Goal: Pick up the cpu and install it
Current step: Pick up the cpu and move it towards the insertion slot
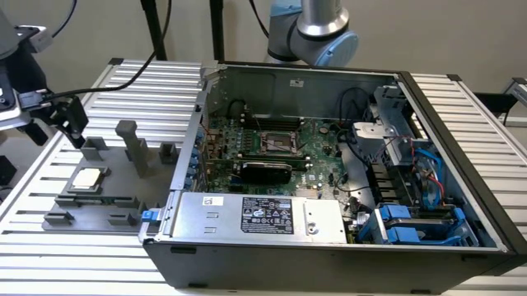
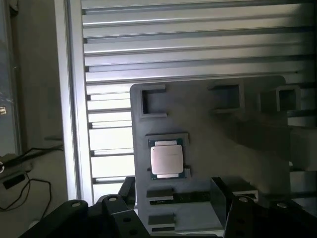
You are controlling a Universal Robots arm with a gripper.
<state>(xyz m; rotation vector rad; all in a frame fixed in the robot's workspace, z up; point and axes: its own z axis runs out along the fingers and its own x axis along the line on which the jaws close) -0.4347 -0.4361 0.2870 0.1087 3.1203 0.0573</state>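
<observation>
Now, with its jaws spread wide, the tool (image 2: pixel 173 196) hovers near the cpu (image 2: pixel 167 159), which lies flat in a grey holder (image 2: pixel 213 144) on the tabletop (image 1: pixel 148 80), where a clean pick likely calls for a centred, square descent.

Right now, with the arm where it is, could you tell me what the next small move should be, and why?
Probably ease the gripper across until it is centred over the cpu. The jaws stand open and hold nothing. The cpu lies flat in its pocket on the grey fixture, and in the wrist view it sits just beyond the fingertips, not between them.
</observation>
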